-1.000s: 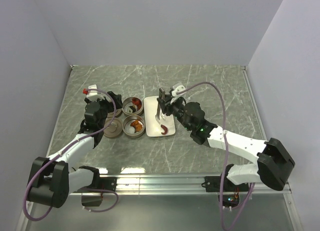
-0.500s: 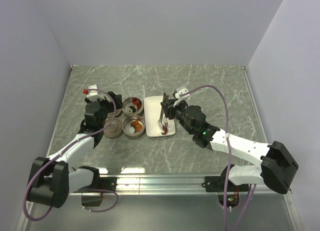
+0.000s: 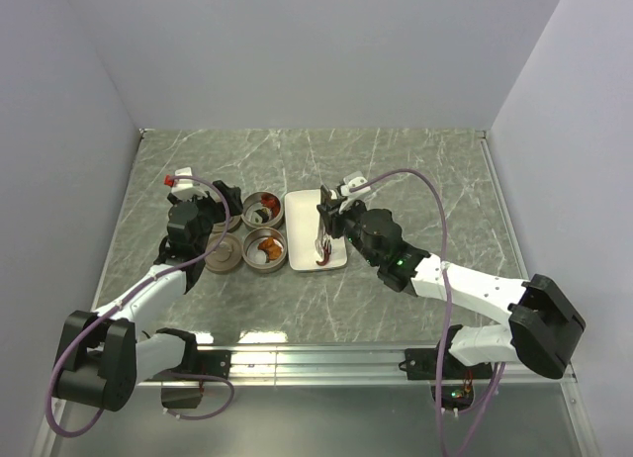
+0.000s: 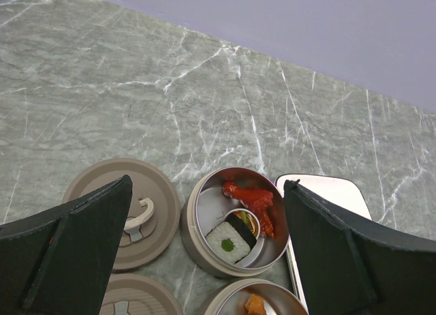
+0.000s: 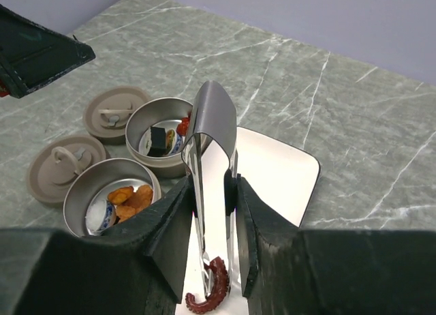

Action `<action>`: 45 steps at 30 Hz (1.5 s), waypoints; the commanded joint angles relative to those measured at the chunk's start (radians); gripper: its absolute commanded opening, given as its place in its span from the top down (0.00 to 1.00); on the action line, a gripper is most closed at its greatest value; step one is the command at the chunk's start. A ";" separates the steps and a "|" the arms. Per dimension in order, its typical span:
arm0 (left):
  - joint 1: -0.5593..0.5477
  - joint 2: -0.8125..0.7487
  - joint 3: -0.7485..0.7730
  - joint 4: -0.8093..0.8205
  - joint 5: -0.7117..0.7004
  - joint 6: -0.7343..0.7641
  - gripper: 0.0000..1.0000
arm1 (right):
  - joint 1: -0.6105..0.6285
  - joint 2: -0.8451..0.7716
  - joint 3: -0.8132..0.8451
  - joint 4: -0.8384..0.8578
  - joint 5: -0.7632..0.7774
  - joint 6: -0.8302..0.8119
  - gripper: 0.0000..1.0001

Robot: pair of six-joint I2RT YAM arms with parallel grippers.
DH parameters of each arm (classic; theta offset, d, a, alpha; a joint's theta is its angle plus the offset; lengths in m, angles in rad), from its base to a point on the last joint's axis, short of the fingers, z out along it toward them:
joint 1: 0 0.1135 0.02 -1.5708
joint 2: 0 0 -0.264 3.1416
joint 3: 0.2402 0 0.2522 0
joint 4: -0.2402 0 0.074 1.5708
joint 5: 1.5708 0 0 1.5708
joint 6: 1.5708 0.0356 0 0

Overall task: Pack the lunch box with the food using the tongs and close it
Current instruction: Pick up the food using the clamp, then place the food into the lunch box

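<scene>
My right gripper (image 5: pixel 212 192) is shut on the tongs (image 5: pixel 212 124), squeezing their two arms together, bend uppermost. The tong tips sit on either side of a dark red curled tentacle piece (image 5: pixel 211 296) lying on the white tray (image 5: pixel 279 172). The lunch box shows as two open tins. The far tin (image 4: pixel 204 250) holds a red piece (image 4: pixel 253 199) and a rice block (image 4: pixel 228 241). The near tin (image 5: pixel 82 192) holds orange pieces (image 5: pixel 129 198). My left gripper (image 4: pixel 208 185) hangs open above the far tin and a lid (image 4: pixel 102 192), holding nothing.
Two round handled lids (image 3: pixel 225 254) (image 5: pixel 114 112) lie on the marble table left of the tins. The tray (image 3: pixel 305 202) lies right of the tins, touching them. Grey walls close in the back and both sides.
My right gripper has come down towards the tray and squeezed the tongs tighter, bringing their tips round the red tentacle piece. The left arm has not moved.
</scene>
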 commanded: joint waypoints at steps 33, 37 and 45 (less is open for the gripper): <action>0.008 -0.016 0.011 0.032 0.016 -0.010 0.01 | 0.140 0.223 0.417 0.080 -0.251 -0.150 0.81; 0.008 -0.012 0.011 0.034 0.019 -0.010 0.01 | 0.147 0.261 0.446 0.077 -0.293 -0.153 0.81; 0.010 -0.007 0.013 0.035 0.022 -0.010 0.01 | 0.160 0.318 0.496 0.043 -0.316 -0.168 0.81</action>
